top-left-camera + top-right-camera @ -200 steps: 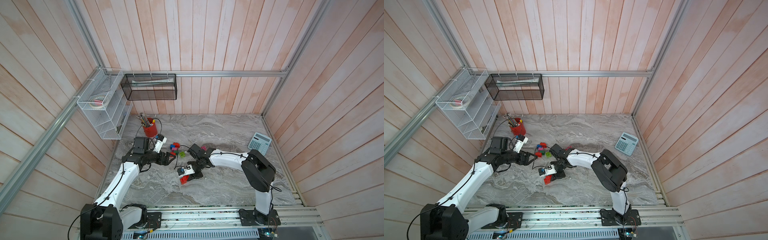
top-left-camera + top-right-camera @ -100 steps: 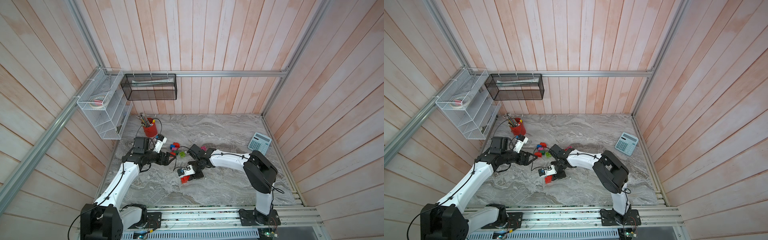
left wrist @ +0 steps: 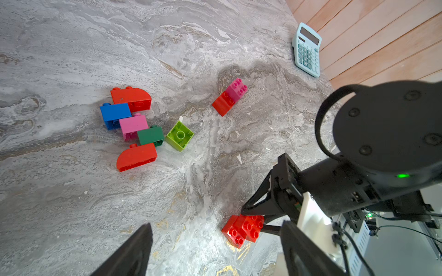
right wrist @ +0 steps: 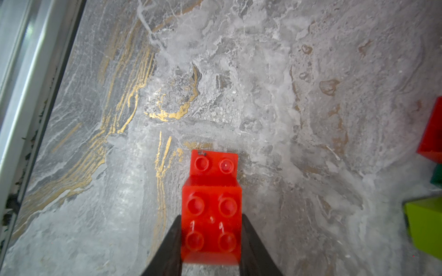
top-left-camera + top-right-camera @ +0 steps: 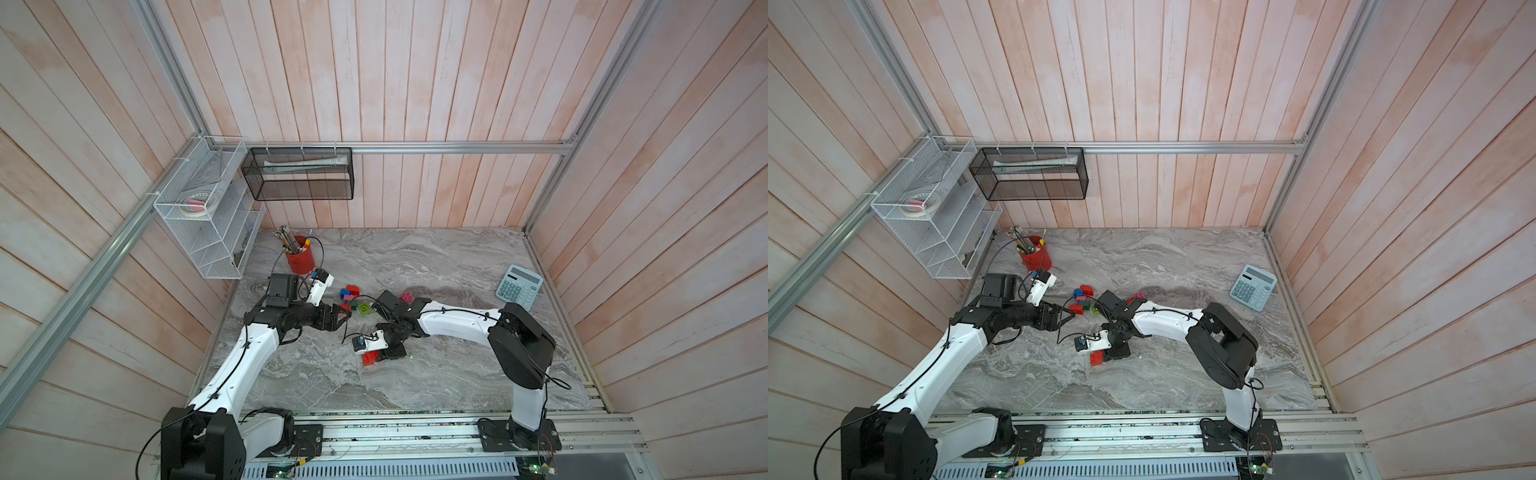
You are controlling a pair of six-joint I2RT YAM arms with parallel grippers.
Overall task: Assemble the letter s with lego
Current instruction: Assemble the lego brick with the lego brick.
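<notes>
Currently right gripper point(image 4: 211, 222) grips red lego stack point(image 3: 242, 228); left gripper point(image 5: 344, 314) wide-open nr loose bricks point(image 3: 132, 124).

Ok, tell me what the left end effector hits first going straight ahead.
Probably the lime brick, upside down just beyond the left end effector; if it tilts downward, the tabletop first. Depth is unclear.

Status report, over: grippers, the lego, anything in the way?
Right gripper shut on two stacked red studded plastic bricks. Left gripper open, empty, near the loose coloured plastic bricks. Nothing in the way.
</notes>
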